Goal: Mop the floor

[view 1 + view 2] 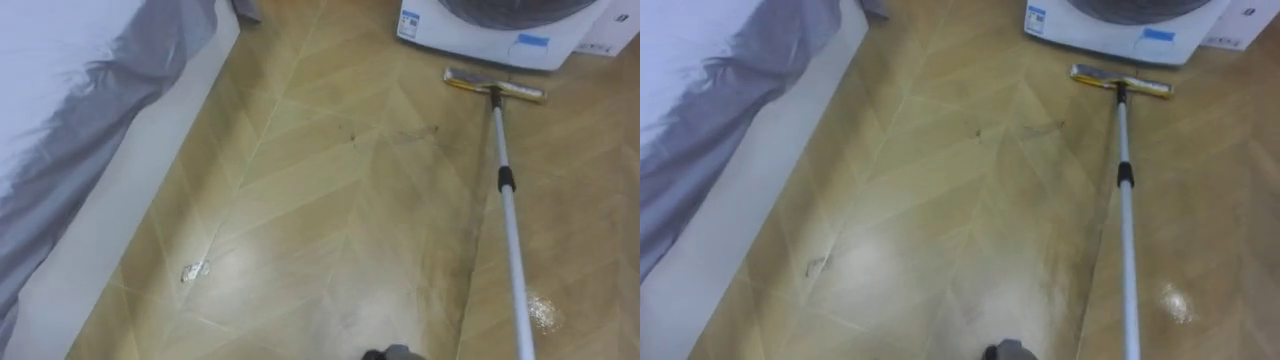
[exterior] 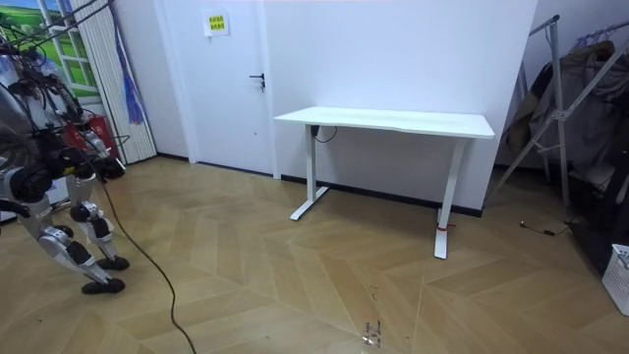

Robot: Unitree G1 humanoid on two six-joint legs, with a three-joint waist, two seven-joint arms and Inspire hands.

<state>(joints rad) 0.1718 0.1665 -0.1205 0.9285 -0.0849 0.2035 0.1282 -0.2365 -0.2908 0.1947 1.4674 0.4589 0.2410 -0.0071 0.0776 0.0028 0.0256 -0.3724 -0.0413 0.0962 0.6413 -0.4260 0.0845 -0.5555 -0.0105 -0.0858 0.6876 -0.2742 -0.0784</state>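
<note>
A flat mop lies with its yellow-grey head [image 1: 495,85] on the wooden floor, just short of the front of a white washing machine [image 1: 480,30]. Its white pole [image 1: 510,220], with a black collar [image 1: 506,180] partway along, runs from the head down to the bottom edge at the lower right. Where the pole is held lies below that edge. Thin dark streaks [image 1: 400,133] mark the boards left of the mop head. In the room view the robot stands at the left edge, partly cut off, near a window.
A bed with a white sheet and grey cover [image 1: 60,120] fills the left side. A small clear scrap [image 1: 194,270] lies on the floor near it. The room view holds a white desk [image 2: 388,123], a door [image 2: 231,79] and a drying rack [image 2: 570,108].
</note>
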